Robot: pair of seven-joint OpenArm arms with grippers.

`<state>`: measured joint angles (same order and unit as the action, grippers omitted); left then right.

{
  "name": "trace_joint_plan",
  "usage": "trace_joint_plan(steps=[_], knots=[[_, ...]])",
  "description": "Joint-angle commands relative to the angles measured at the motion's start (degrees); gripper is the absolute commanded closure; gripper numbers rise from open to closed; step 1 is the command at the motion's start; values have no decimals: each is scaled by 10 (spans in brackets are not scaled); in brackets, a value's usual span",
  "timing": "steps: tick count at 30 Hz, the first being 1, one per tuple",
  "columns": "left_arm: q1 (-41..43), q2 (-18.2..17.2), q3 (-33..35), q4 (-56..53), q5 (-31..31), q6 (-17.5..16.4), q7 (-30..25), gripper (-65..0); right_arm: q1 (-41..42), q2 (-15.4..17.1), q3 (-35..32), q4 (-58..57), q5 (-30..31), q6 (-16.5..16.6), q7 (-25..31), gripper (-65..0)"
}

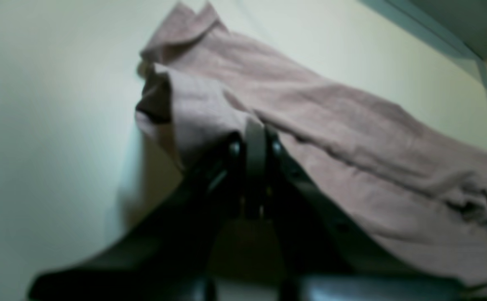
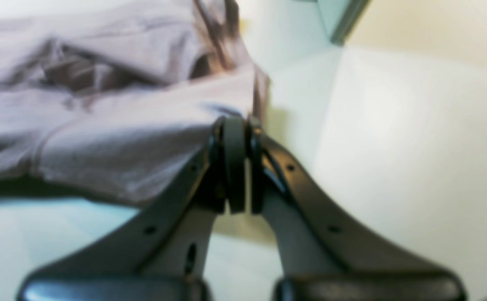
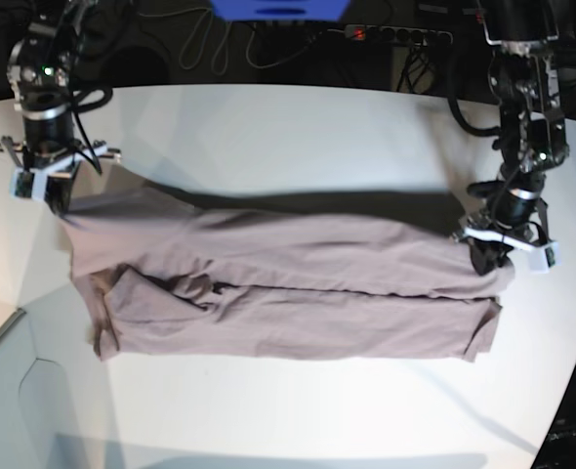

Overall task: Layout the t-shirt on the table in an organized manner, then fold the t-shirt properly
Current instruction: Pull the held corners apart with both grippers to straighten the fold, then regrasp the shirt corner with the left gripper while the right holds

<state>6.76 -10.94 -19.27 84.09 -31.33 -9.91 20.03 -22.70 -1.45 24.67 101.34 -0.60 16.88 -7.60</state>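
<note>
While the t-shirt (image 3: 288, 293) lies stretched across the white worktop (image 3: 298, 127), the left claw (image 3: 490, 256) pinches its right end; the right claw (image 3: 56, 200) pinches its far left corner, both pressed together on cloth.

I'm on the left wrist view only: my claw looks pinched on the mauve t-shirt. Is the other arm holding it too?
Observer: Yes. The right claw is shut on the t-shirt at its opposite end.
Operator: Is the shirt off the table?
Observer: Mostly not. In the base view it lies stretched across the white table between both claws, only the gripped edges raised.
Operator: Is it flat?
Observer: No. It's bunched lengthwise into a long band, with a rumpled fold near the right claw's end. The left claw grips the far end.
</note>
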Motion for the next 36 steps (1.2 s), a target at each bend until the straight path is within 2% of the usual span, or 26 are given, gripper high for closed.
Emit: trace_joint_plan(steps=[1,8,13,15,17,19,22,24,27,32,36], knots=[[5,-6,-3,18,-6,-4,-14,0,-9,-2,3,21,6,2,17,0],[70,8,-52,39,-6,-4,-14,-5,-63,-31,23,56,6,2,18,0],[88,14,-66,36,-6,-6,-13,-9,-82,-32,24,53,6,3,18,0],[94,14,-67,39,-6,-5,0,-59,-83,-32,24,53,6,3,18,0],[91,14,-67,39,-6,-9,34,-153,-83,-32,24,56,6,3,18,0],[89,14,-68,39,-6,-9,68,-284,-82,-32,24,59,6,3,18,0],[89,15,-68,39,-6,-10,76,-451,-71,-30,24,54,6,3,17,0],[92,15,-69,40,-16,-10,76,-513,-63,-30,24,54,6,3,14,0],[95,10,-105,35,-48,-10,80,-523,-61,-30,24,54,6,3,14,0],[95,3,-181,32,-50,-10,81,-523,-61,-30,24,55,6,3,14,0],[92,-40,-171,-20,-51,-10,81,-522,-62,-32,24,56,6,3,14,0]])
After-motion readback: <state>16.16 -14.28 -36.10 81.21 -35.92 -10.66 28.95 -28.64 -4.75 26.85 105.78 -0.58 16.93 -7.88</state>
